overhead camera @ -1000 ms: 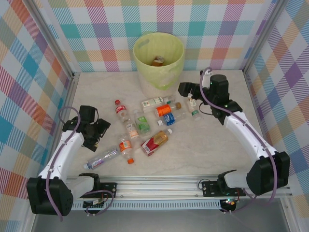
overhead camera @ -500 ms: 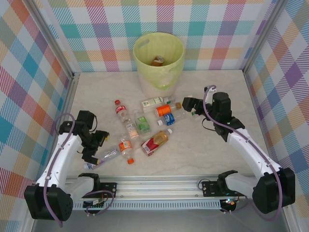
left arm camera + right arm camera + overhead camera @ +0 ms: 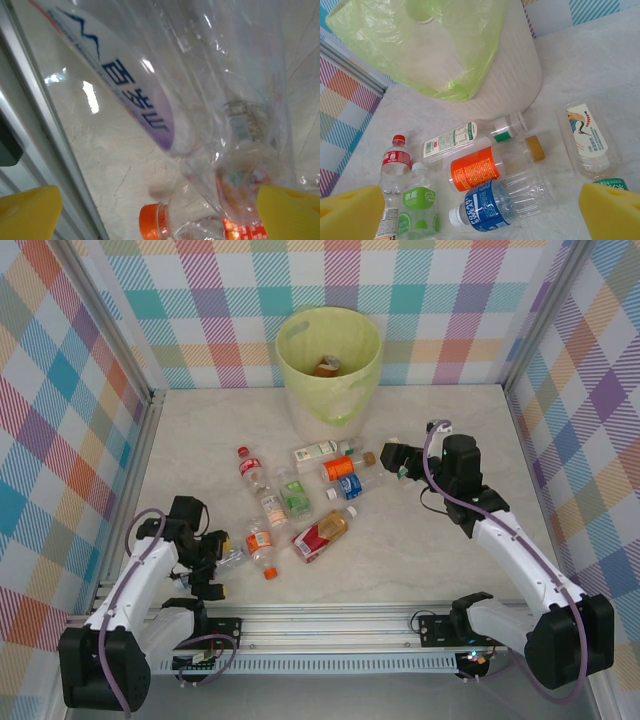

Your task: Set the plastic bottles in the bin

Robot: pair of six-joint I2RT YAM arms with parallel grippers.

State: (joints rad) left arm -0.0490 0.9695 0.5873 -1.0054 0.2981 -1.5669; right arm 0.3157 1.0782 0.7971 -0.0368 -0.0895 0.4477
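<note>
Several plastic bottles lie scattered mid-table, among them a red-labelled one (image 3: 322, 533) and an orange-capped one (image 3: 260, 545). My left gripper (image 3: 211, 565) is low at the near left, open, its yellow fingertips (image 3: 30, 210) either side of a clear bottle (image 3: 150, 100) with a white and purple label. My right gripper (image 3: 393, 455) is open above the right of the pile. Between its pads (image 3: 350, 212) I see a blue-labelled bottle (image 3: 502, 202), with an orange-labelled one (image 3: 475, 170) behind. The bin (image 3: 328, 360) stands at the back, lined in yellow-green (image 3: 445, 45).
An orange-brown item (image 3: 327, 366) lies inside the bin. A clear bottle with a bird label (image 3: 587, 135) rests right of the right gripper's view. The metal rail (image 3: 330, 625) runs along the near edge, close to the left gripper. Checked walls enclose the table.
My left gripper has swung toward the near edge and come down around the clear bottle. My right gripper has drawn back from the bin and dropped toward the pile.
</note>
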